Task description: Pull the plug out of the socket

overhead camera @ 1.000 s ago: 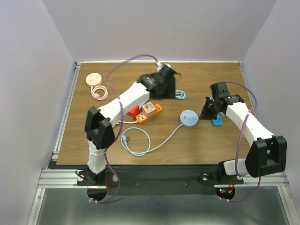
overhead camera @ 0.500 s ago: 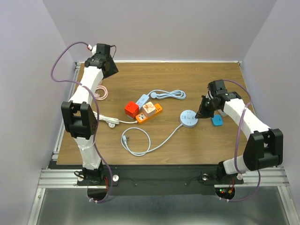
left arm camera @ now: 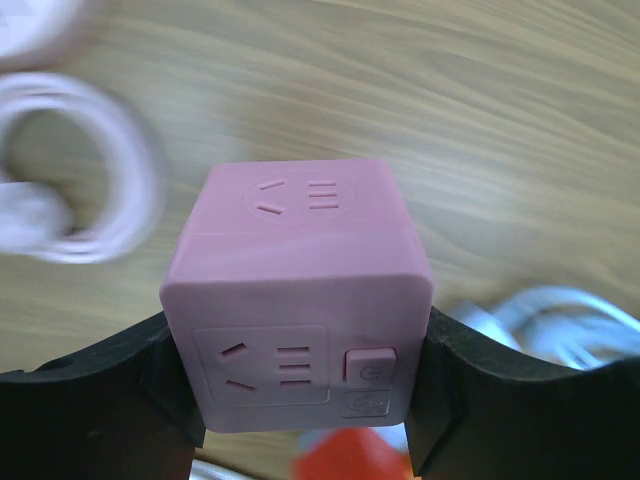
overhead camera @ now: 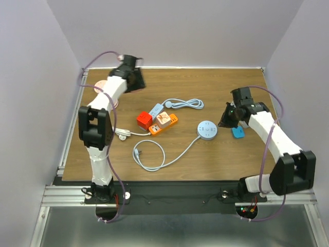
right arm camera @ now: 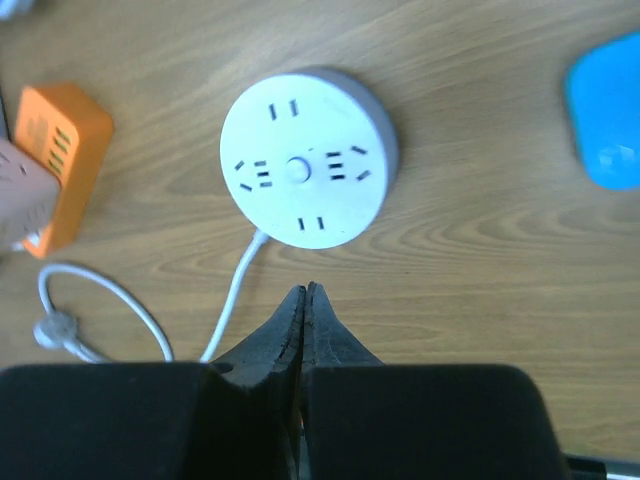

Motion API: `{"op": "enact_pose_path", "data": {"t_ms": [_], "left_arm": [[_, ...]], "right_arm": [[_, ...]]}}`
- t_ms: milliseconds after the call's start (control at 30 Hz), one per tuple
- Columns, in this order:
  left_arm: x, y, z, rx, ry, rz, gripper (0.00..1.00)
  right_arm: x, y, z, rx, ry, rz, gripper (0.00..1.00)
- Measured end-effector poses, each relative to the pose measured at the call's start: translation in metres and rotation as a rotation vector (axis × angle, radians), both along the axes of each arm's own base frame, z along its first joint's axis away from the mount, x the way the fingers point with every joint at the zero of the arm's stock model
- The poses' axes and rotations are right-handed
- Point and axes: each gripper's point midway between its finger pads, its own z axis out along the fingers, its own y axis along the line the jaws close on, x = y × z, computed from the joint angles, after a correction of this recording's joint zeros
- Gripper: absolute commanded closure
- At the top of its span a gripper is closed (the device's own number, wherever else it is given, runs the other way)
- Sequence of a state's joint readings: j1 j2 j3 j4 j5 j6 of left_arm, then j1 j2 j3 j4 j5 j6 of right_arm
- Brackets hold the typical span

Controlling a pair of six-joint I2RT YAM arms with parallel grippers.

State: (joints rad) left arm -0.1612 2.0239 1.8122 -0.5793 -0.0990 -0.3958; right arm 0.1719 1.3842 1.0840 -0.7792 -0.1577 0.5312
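Observation:
My left gripper (left arm camera: 300, 375) is shut on a pink cube socket (left arm camera: 300, 250), one finger on each side of it. In the top view this gripper (overhead camera: 134, 80) is raised over the table's far left, and the cube is hidden there. No plug shows in the cube's visible faces. My right gripper (right arm camera: 305, 292) is shut and empty, just short of the round white socket (right arm camera: 305, 170). In the top view it (overhead camera: 226, 119) hovers right of that socket (overhead camera: 207, 129). A beige plug (overhead camera: 163, 119) sits on the orange power strip (overhead camera: 165, 124).
A red cube socket (overhead camera: 144, 120) and a light-blue adaptor (overhead camera: 156, 109) with its cable lie by the orange strip. A blue pad (overhead camera: 238, 133) lies right of the round socket. A pink round socket (overhead camera: 100, 86) and pink coiled cable (left arm camera: 70, 190) are far left. White cable loops (overhead camera: 149, 157) lie near the front.
My left arm swung from the table's middle to the far left corner, then a little back right. My right gripper edged toward the round socket and then drew back slightly.

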Motion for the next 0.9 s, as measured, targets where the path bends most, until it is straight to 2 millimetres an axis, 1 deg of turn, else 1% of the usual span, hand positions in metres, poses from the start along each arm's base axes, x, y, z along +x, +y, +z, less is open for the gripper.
{"op": "enact_pose_path", "data": {"t_ms": [33,67,100,133,167,200,233,267,333,367,400,433,467,500,533,600,667,733,833,900], "left_arm": [[-0.002,-0.028,0.009,-0.015,-0.025,-0.059,1.0],[-0.009,-0.075,0.021,-0.048,-0.064,-0.161,1.0],[-0.017,-0.113,0.031,-0.077,-0.091,-0.241,1.0],[-0.029,-0.16,0.043,-0.121,-0.123,-0.338,1.0],[-0.042,-0.197,0.051,-0.161,-0.15,-0.418,1.0],[-0.066,-0.25,0.062,-0.223,-0.172,-0.531,1.0],[-0.087,-0.284,0.068,-0.273,-0.178,-0.611,1.0],[-0.117,-0.321,0.072,-0.323,-0.167,-0.7,1.0],[-0.148,-0.363,0.076,-0.388,-0.147,-0.8,1.0],[-0.156,-0.383,0.078,-0.416,-0.141,-0.835,1.0],[-0.158,-0.408,0.079,-0.461,-0.149,-0.867,1.0],[-0.157,-0.423,0.078,-0.488,-0.158,-0.884,1.0],[-0.154,-0.433,0.073,-0.504,-0.156,-0.891,1.0],[-0.151,-0.444,0.06,-0.527,-0.134,-0.89,1.0],[-0.148,-0.451,0.052,-0.545,-0.12,-0.888,1.0],[-0.139,-0.464,0.025,-0.588,-0.074,-0.872,1.0],[-0.135,-0.471,-0.004,-0.626,-0.017,-0.85,1.0],[-0.134,-0.475,-0.029,-0.667,0.037,-0.827,1.0],[-0.135,-0.48,-0.055,-0.716,0.101,-0.8,1.0],[-0.139,-0.486,-0.057,-0.75,0.116,-0.799,0.69]], "right_arm": [[0.002,-0.009,0.004,-0.034,-0.021,-0.052,1.0],[0.002,-0.017,0.013,-0.062,-0.055,-0.106,1.0],[0.002,-0.024,0.022,-0.082,-0.087,-0.149,1.0],[0.002,-0.035,0.032,-0.111,-0.123,-0.215,0.99],[0.002,-0.044,0.043,-0.133,-0.163,-0.271,0.97],[0.001,-0.055,0.061,-0.156,-0.222,-0.332,0.97],[0.002,-0.065,0.076,-0.176,-0.273,-0.386,0.97],[0.001,-0.072,0.09,-0.187,-0.315,-0.423,0.97],[0.0,-0.087,0.125,-0.204,-0.42,-0.507,0.97],[-0.002,-0.093,0.14,-0.211,-0.464,-0.543,0.97],[-0.003,-0.098,0.15,-0.214,-0.492,-0.567,0.97],[-0.004,-0.101,0.156,-0.216,-0.51,-0.584,0.97],[-0.005,-0.103,0.16,-0.218,-0.52,-0.597,0.97],[-0.006,-0.104,0.16,-0.219,-0.522,-0.604,0.97],[-0.007,-0.104,0.158,-0.222,-0.512,-0.605,0.97],[-0.009,-0.104,0.152,-0.228,-0.486,-0.601,0.97],[-0.011,-0.103,0.146,-0.232,-0.471,-0.595,0.97],[-0.013,-0.102,0.141,-0.234,-0.453,-0.586,0.97],[-0.017,-0.101,0.136,-0.233,-0.436,-0.575,0.97],[-0.019,-0.1,0.134,-0.229,-0.433,-0.568,0.94]]}}
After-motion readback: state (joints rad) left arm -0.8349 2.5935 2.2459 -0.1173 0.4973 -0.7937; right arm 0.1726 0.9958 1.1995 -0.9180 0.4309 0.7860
